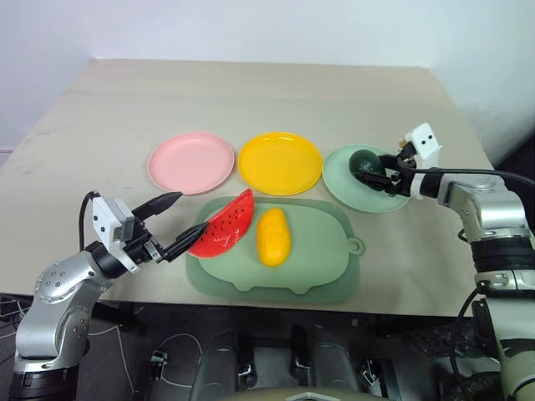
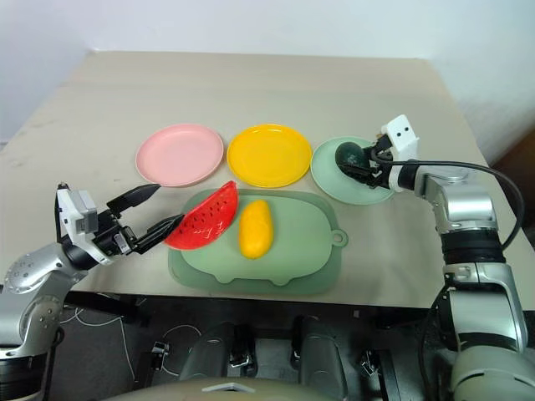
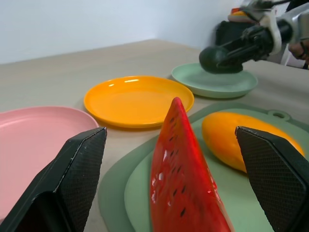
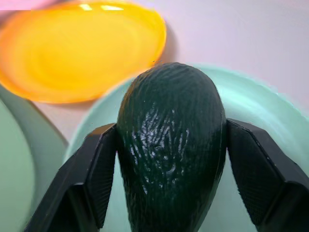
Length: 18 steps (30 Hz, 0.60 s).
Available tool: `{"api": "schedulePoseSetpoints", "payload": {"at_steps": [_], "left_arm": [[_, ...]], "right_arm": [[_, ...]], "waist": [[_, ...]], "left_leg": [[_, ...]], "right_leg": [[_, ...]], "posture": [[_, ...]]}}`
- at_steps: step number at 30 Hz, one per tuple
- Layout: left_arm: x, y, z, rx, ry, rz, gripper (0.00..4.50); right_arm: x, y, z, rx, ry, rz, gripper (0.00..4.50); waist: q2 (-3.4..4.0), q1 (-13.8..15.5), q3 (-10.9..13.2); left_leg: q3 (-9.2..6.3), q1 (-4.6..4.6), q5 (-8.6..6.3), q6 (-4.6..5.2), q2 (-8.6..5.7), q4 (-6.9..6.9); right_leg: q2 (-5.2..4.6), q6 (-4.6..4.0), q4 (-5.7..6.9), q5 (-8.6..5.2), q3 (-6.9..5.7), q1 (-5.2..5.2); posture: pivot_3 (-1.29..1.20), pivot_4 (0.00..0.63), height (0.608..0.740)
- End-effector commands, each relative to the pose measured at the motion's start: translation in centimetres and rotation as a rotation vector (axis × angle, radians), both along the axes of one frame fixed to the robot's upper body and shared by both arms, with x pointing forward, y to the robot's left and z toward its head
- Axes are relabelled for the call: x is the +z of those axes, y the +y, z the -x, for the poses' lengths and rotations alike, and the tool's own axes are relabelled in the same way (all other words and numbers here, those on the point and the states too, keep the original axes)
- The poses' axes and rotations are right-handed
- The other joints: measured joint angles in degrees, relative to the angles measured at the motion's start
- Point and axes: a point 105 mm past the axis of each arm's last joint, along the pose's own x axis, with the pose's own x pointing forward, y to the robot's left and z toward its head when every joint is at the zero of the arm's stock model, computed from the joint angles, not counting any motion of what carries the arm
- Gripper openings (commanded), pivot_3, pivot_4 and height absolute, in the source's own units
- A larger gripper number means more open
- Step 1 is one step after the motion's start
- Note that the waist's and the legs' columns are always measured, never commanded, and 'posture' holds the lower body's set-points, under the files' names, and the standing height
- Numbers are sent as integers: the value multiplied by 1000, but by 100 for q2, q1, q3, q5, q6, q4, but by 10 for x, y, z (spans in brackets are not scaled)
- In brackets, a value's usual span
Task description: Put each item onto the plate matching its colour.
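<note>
No brand, label or readable writing is seen on any item. Three plates are counted in a row on the beige table [image 1: 100,117]: a pink plate [image 1: 191,162], a yellow plate [image 1: 280,163] and a pale green plate [image 1: 361,185]. Three toy foods are counted. At the left, the left gripper [image 1: 174,224] is held spread wide, grasping nothing, with the watermelon wedge [image 1: 224,224] lying ahead of and below its fingertips at the near left edge of the green mat [image 1: 313,251]. The mango [image 1: 273,236] is laid on the mat just beside the wedge, apart from it. At the right, the avocado [image 4: 171,145] is clamped between the fingers of the right gripper [image 1: 380,174] over the pale green plate; contact with the plate cannot be told. A black cable [image 1: 481,173] is seen along the right arm.
</note>
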Motion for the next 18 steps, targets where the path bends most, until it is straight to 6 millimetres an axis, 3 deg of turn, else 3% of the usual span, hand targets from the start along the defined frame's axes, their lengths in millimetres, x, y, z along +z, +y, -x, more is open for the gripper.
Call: {"api": "schedulePoseSetpoints", "payload": {"at_steps": [1,2,6,12,16,18], "left_arm": [[8,0,0,-1,-43,-9,4500],[8,0,0,-2,-43,-9,4500],[8,-2,-1,-7,-43,-11,4500],[9,-3,-2,-13,-42,-11,4500],[9,-3,-5,-20,-43,-10,4500],[8,-3,-7,-23,-43,-6,4500]], "right_arm": [[4,-5,-12,-44,-17,60,3109],[2,-7,-13,-46,-9,72,3109],[-2,-11,-15,-57,9,104,4392],[8,-22,-6,-59,-28,192,4456],[50,-13,15,-43,-89,95,4456],[57,-3,29,-15,-73,60,4456]], "waist": [[1,3,0],[1,6,1],[2,5,1],[7,9,4],[13,23,7],[15,20,6]], "left_leg": [[0,-1,0,0,0,1],[1,-3,1,-1,0,1],[2,-3,1,-1,0,4],[2,-3,1,-1,0,5],[2,-5,1,-2,0,5],[1,-4,1,-2,1,4]], "right_leg": [[0,0,2,0,0,-1],[-1,1,3,0,0,-1],[-1,2,5,1,0,-1],[-1,10,9,5,1,-2],[-4,5,10,2,2,-6],[-5,3,11,0,3,-7]], "posture": [[0,150,696],[0,150,696],[0,150,696],[0,150,696],[0,150,696],[0,150,696]]}}
